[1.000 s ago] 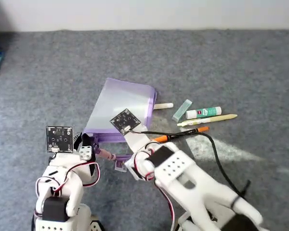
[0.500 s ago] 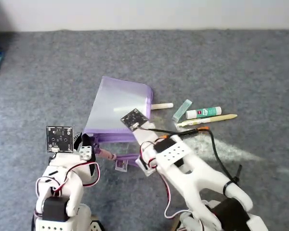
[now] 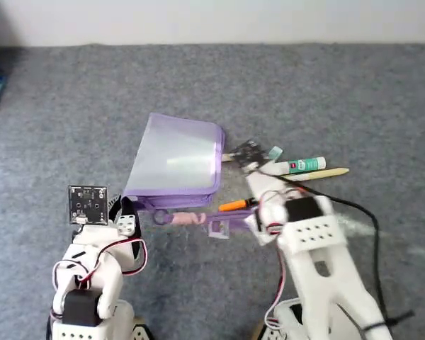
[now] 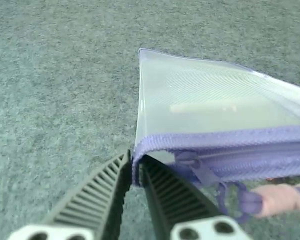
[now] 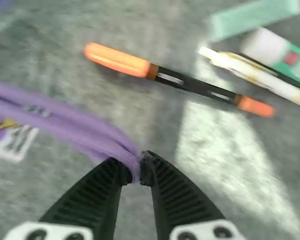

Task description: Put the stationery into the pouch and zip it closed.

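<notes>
Since the earlier frames the right arm point(image 3: 308, 237) is swinging away from the pouch point(image 3: 176, 159) toward the loose stationery, and it is drawing the purple strap point(image 5: 65, 127) out sideways from the pouch's zipper edge. The left arm is keeping its place at the pouch's near corner. The pouch itself is held up off the grey desk point(image 3: 340, 92) at its near corner, pale and half transparent with a purple border, and one pale stick is showing through its wall. The left gripper point(image 4: 133, 167) is pinching the purple border at that near corner, its fingers standing almost together with only the fabric between them. The right gripper point(image 5: 140, 169) is holding the end of the purple strap in the same narrow way, a little apart from the pouch on the side of the stationery. A white label point(image 5: 12, 142) is hanging on the strap nearer to the pouch. A pink piece point(image 3: 185, 218) is lying just beside the pouch's zipper edge. The orange pen point(image 5: 175, 80) is resting on the desk near the pouch's zipper end, just beyond the held strap. Farther from the pouch on the same side, the mint green piece point(image 3: 273, 153), the glue stick point(image 3: 301, 166) and the cream pen point(image 3: 319, 173) are lying close together outside the pouch.
</notes>
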